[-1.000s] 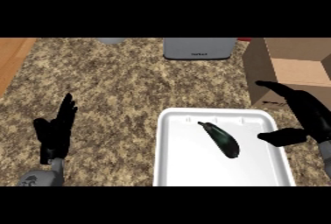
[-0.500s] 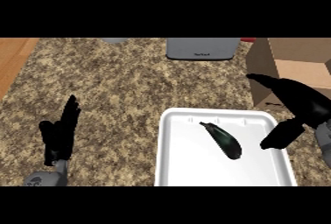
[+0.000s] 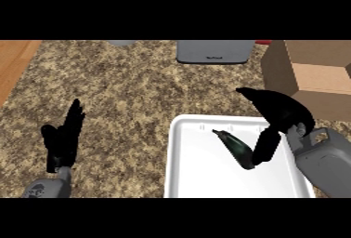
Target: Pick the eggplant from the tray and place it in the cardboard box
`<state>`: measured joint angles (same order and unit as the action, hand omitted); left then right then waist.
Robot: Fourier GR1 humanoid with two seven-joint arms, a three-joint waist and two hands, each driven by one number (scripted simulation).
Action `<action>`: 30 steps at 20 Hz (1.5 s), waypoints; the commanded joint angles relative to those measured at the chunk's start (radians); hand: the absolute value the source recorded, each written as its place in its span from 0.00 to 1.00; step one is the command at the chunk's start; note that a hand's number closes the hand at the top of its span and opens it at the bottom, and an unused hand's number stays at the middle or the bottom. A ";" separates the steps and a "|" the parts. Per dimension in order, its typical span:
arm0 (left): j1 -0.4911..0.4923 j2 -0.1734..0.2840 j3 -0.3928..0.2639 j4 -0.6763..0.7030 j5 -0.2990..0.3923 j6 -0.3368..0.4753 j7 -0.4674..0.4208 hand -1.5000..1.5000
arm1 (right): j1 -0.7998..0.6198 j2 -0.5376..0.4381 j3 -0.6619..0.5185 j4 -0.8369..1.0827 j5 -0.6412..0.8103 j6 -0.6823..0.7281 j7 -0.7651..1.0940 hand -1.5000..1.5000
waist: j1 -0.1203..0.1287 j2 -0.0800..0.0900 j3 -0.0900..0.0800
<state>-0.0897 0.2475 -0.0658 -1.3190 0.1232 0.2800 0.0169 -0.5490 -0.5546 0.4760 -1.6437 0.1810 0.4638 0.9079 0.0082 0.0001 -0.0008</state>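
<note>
Right hand (image 3: 277, 122) is over the white tray (image 3: 198, 172), spread wide, thumb down just beside the eggplant (image 3: 235, 148), fingers arched above. Nothing gripped yet. Eggplant lies diagonally in the tray, near its middle. Cardboard box (image 3: 312, 79) sits at the far right of the surface, right next to the tray. Left hand (image 3: 63, 139) rests open at the left, fingers up. Risk: the eggplant looks smooth and tapered, so closing off-centre could roll or skid it across the tray.
</note>
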 commanded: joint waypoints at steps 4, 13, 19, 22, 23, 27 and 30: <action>0.020 0.019 0.041 0.005 0.013 -0.042 -0.003 0.50 | 0.002 0.076 0.009 0.004 0.005 0.091 0.166 0.00 | -0.005 -0.002 0.000; 0.026 -0.046 -0.002 -0.041 -0.043 0.007 0.018 0.50 | -0.021 0.199 0.047 0.084 0.099 0.096 0.229 0.00 | -0.003 -0.002 0.000; 0.011 -0.032 0.034 -0.002 -0.037 -0.022 0.013 0.50 | 0.001 0.248 0.054 0.168 0.190 0.059 0.175 0.00 | -0.004 0.000 0.001; 0.024 -0.018 0.039 -0.039 -0.041 -0.028 0.024 0.50 | 0.006 0.289 0.078 0.217 0.237 0.036 0.173 0.00 | -0.001 0.000 0.001; -0.019 -0.044 0.059 0.074 -0.053 -0.015 -0.056 0.50 | 0.008 0.275 0.023 0.108 0.176 0.102 0.256 0.00 | -0.013 -0.001 0.000; -0.010 -0.081 0.030 0.048 -0.074 0.008 -0.032 0.50 | 0.020 0.305 0.036 0.189 0.235 0.067 0.222 0.00 | -0.008 0.000 0.000; -0.023 -0.037 0.062 0.040 -0.056 -0.030 -0.006 0.50 | -0.009 0.299 0.003 0.237 0.244 0.101 0.197 0.00 | -0.005 0.000 0.000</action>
<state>-0.0969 0.2092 -0.0148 -1.2876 0.0739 0.2489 -0.0002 -0.5339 -0.2772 0.4971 -1.4520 0.4010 0.5122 1.0040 0.0017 -0.0005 -0.0005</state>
